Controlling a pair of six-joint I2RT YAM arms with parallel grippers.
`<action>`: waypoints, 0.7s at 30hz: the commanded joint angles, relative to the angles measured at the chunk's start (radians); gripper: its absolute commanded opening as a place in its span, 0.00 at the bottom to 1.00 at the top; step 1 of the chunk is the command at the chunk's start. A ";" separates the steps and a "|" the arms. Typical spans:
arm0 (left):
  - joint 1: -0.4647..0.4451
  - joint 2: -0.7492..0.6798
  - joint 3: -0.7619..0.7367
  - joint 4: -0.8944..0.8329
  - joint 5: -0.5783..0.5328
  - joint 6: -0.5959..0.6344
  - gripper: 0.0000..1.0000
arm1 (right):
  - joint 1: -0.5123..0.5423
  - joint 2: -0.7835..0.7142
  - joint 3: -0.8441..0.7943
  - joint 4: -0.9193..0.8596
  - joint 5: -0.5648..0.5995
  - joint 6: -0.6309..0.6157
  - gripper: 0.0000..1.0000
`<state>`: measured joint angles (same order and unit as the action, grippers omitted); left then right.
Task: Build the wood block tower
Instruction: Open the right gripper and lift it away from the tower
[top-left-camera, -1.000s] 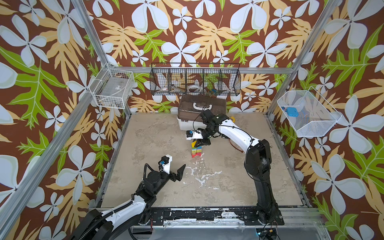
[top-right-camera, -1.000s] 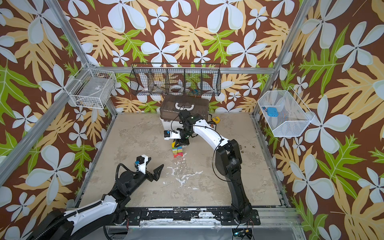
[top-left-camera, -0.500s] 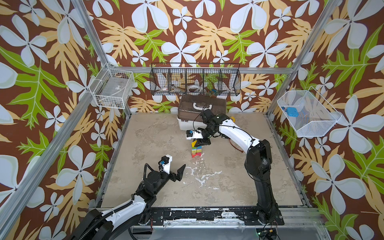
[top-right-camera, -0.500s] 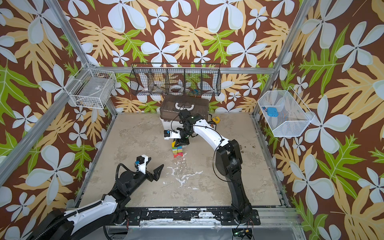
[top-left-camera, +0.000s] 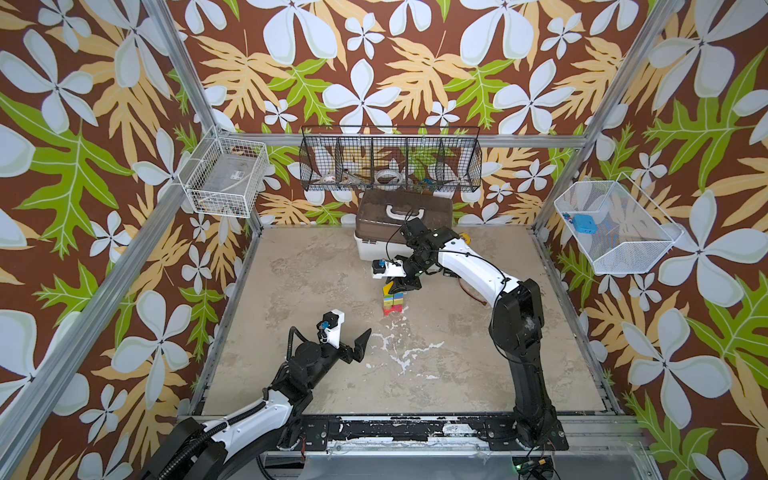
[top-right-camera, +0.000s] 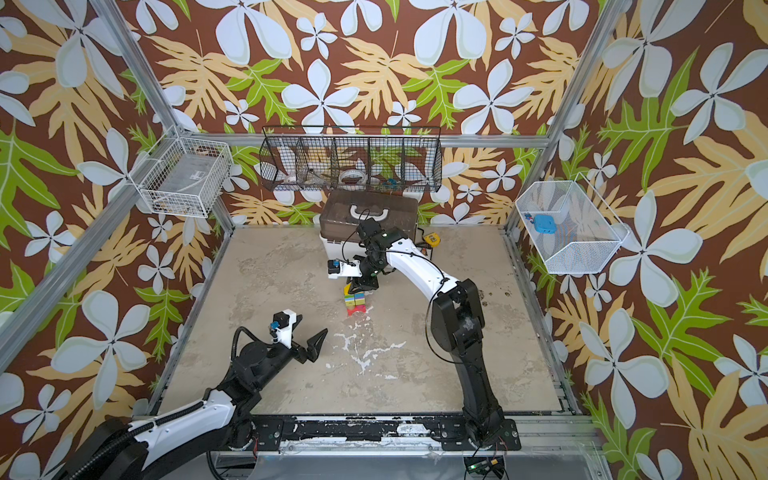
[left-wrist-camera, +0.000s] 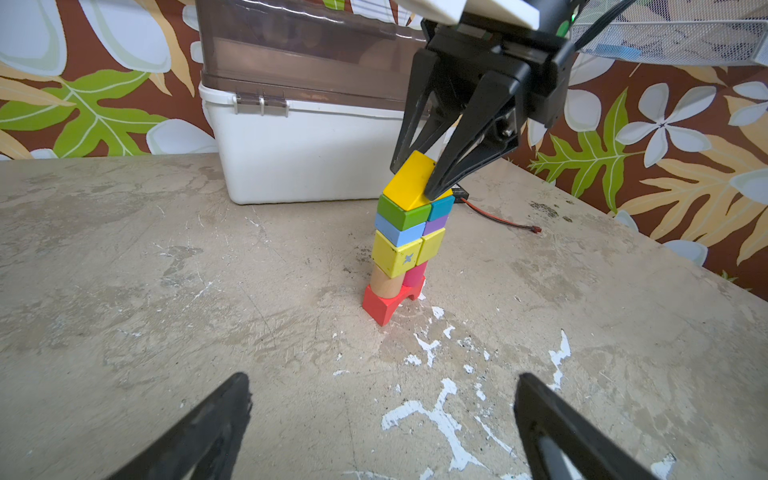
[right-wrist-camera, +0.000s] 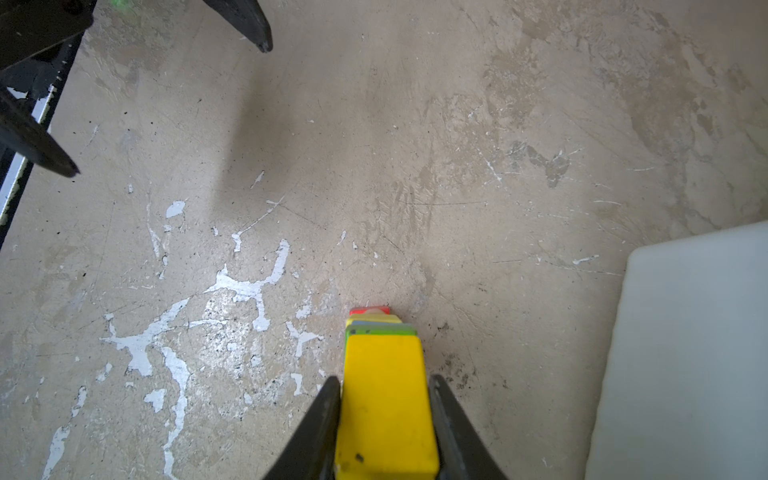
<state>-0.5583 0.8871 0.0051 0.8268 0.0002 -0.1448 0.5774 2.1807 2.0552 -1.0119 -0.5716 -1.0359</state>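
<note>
The tower (left-wrist-camera: 405, 245) stands near the middle of the table (left-wrist-camera: 166, 249), a little in front of the white box with the brown lid (left-wrist-camera: 299, 137) and apart from it. From the red arch base (left-wrist-camera: 384, 307) it goes up by pairs: a tan and a pink cylinder, two yellow cubes, blue with purple, green with teal. On the very top lies the yellow cap (right-wrist-camera: 384, 399). The right gripper (left-wrist-camera: 412, 182) comes down on this cap from above. Its two fingers lie against the two sides of the cap, so it is a pinch as far as the pictures show. Whether the pressure is already getting less, they cannot tell me. Compared with one second ago, almost nothing has moved in both top views: the right arm has the same bend over the stack and the tower has the same height. I judge from this that the placing is done and that only the letting go remains. The opening should be slow and the lift straight up, because the stack is narrow and a sideways pull could bring it down. The left gripper (left-wrist-camera: 383, 378) waits lower on the table, well apart, with its jaws spread wide and empty.
</note>
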 joint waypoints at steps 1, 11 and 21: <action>0.000 0.001 -0.007 0.039 -0.011 0.001 1.00 | 0.001 -0.006 0.003 -0.004 -0.011 0.007 0.37; -0.001 0.002 -0.007 0.040 -0.011 0.001 1.00 | 0.001 -0.029 0.020 0.012 -0.015 0.027 1.00; 0.000 -0.002 -0.007 0.039 -0.033 -0.001 1.00 | 0.001 -0.280 -0.145 0.212 -0.099 0.104 1.00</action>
<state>-0.5583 0.8894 0.0051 0.8268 -0.0124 -0.1452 0.5777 1.9671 1.9709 -0.9192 -0.6235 -0.9916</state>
